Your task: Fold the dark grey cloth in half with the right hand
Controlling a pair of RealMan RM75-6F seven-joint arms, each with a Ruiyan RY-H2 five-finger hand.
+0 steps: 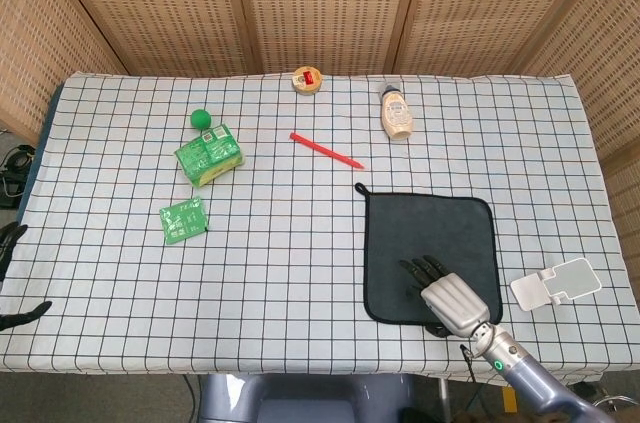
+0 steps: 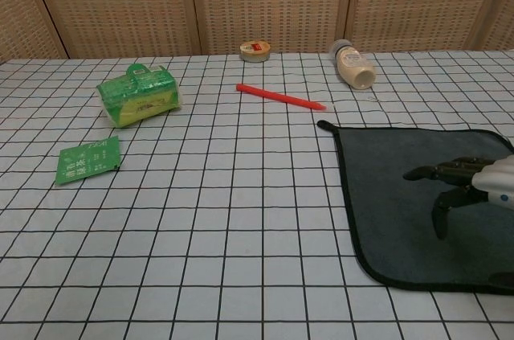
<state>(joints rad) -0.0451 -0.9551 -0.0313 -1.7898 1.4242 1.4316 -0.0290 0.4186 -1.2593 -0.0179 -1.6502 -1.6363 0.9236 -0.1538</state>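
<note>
The dark grey cloth [image 1: 430, 258], a soft, matte square with a stitched black rim and a corner loop, lies flat at the lower right of the checked tablecloth [image 1: 300, 243]. The right hand [image 1: 447, 296], silver-backed with black fingers [image 2: 438, 171] spread and holding nothing, hangs over the cloth's near half. Only the head view shows the left hand [image 1: 12, 248] at the lower left edge; its state cannot be told.
</note>
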